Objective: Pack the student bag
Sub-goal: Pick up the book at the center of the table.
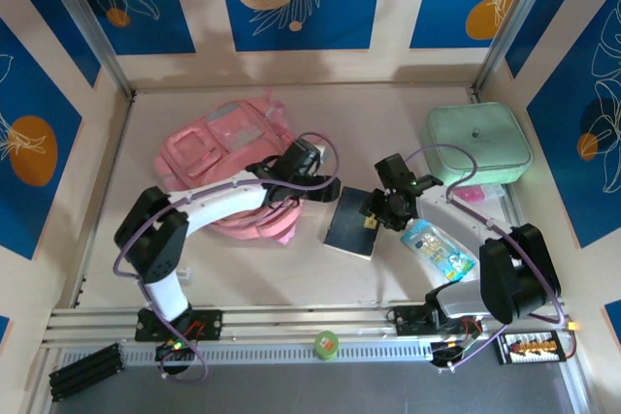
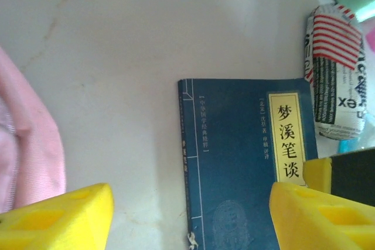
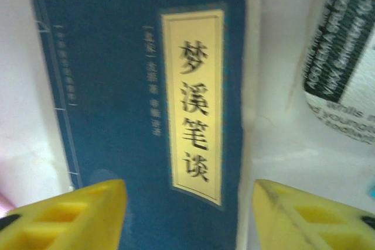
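My left gripper and right gripper both stand with jaws wide, the left beside the blue Chinese-titled book and the right over it. The pink student bag lies just left of my left gripper, not gripped.

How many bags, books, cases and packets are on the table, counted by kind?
Bags: 1, the pink student bag
Books: 1, the dark blue book
Cases: 1, the mint-green case
Packets: at least 2, the printed packet and the blue packet
Total: at least 5
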### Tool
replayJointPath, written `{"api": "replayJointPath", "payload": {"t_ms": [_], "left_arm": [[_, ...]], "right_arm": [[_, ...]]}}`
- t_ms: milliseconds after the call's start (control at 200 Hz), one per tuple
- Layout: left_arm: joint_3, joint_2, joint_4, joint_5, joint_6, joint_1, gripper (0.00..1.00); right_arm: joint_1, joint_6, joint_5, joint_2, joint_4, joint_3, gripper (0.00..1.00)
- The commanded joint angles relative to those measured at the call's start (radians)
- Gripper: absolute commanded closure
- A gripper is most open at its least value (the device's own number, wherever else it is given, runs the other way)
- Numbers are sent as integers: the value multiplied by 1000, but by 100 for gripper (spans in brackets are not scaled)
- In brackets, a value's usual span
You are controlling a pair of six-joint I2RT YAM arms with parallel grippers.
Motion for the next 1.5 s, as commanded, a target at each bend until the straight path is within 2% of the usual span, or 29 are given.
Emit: {"api": "replayJointPath", "payload": {"t_ms": [0, 230, 430, 660, 900, 1235, 1495], "left_arm": [[85, 58, -78, -59, -20, -33, 32], [126, 153, -95, -11, -28, -52, 40], [140, 199, -99, 43, -67, -52, 47], [140, 233, -78, 89, -84, -52, 51], [150, 265, -97, 110, -98, -52, 51], [160, 284, -122, 187, -107, -54, 60], [157, 306, -121, 206, -120, -54, 57]], "right_arm": [[-11, 0, 34, 16, -69, -21, 49], [-15, -20, 9, 72, -74, -16, 68], [-15, -23, -5, 138, -74, -2, 78], [-14, -10, -26, 184, -71, -9, 81], [-14, -8, -25, 182, -69, -11, 81], [-15, 13, -35, 180, -60, -9, 81], [-15, 11, -44, 188, -60, -2, 81]]}}
